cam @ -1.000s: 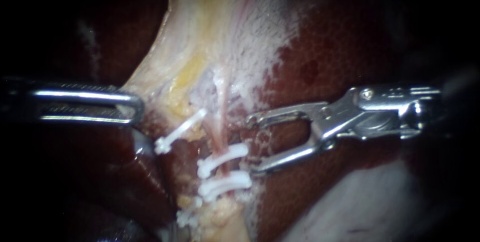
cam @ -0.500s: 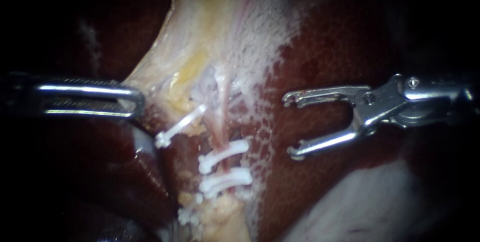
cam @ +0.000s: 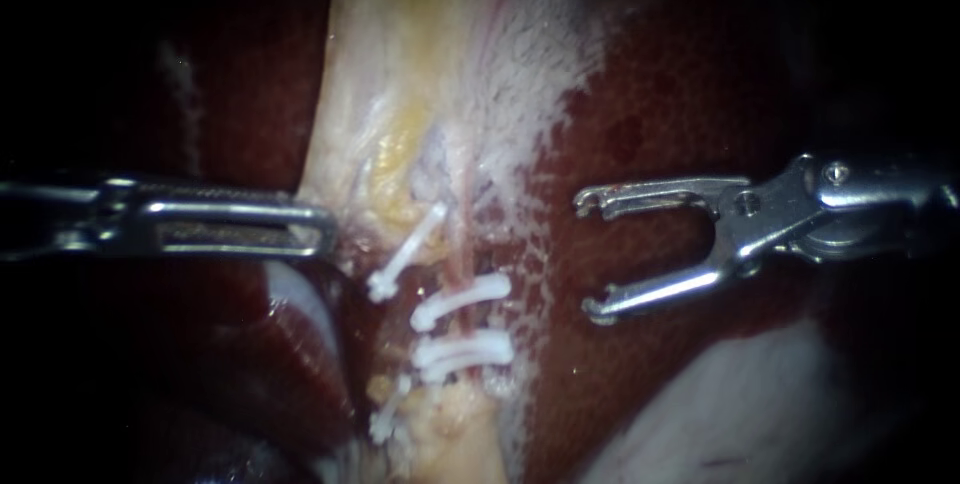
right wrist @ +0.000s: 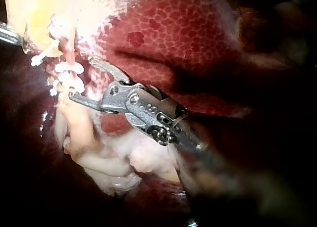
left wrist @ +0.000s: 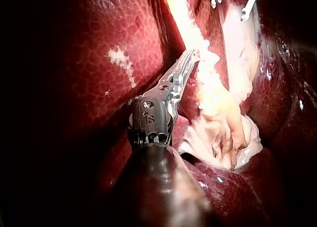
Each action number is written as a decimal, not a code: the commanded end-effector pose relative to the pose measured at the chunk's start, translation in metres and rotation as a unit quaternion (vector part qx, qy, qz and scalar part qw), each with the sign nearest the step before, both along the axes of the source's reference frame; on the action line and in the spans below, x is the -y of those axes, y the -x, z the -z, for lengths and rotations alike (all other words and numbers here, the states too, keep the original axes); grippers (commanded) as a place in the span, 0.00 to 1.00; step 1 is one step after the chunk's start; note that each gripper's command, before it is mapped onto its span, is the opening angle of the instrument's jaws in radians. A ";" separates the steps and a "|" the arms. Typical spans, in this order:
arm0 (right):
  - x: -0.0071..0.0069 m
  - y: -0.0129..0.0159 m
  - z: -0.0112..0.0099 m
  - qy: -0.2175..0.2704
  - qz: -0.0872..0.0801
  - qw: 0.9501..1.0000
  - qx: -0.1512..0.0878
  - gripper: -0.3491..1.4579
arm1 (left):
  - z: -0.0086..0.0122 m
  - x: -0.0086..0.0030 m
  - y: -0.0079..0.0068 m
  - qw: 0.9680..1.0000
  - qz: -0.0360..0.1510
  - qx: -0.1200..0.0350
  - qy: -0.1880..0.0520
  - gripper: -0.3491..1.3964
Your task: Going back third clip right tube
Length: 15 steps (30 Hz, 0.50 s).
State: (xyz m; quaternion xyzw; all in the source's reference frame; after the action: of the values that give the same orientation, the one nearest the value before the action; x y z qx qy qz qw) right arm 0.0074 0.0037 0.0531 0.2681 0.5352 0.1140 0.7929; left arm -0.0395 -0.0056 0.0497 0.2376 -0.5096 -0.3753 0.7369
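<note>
Main risk at the right instrument [cam: 592, 256]: jaws spread wide and empty, hooked tips facing left, just to the right of the white clips [cam: 462, 299] stacked across the right tube [cam: 458, 266]. With any drift left, could hook a clip end and drag it along or off the tube. Could also scrape the liver [cam: 680, 94] lying close behind the jaws. Second risk at the left instrument [cam: 322, 229]: apparently clenched on the edge of the pale tissue [cam: 400, 64]. With too hard a pull, could tear it or strain the clipped tube. Nearby, a slanted clip [cam: 408, 252] left of the tube. Nothing seen blocking the way out to the right.
</note>
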 end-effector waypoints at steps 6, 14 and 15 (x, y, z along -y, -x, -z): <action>0.0001 0.0001 0.0001 0.000 0.000 1.000 0.000 0.52 | -0.0004 0.0004 0.0004 1.000 -0.005 0.002 -0.003 0.00; 0.0002 0.0002 0.0002 0.000 0.000 1.000 0.000 0.52 | -0.0003 0.0004 0.0004 1.000 -0.005 0.002 -0.003 0.00; 0.0002 0.0002 0.0002 0.000 0.001 1.000 0.000 0.52 | -0.0003 0.0004 0.0004 1.000 -0.006 0.002 -0.003 0.00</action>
State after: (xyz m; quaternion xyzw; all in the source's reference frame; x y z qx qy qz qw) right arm 0.0071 0.0035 0.0528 0.2684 0.5353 0.1134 0.7928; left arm -0.0399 -0.0061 0.0500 0.2431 -0.5088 -0.3723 0.7372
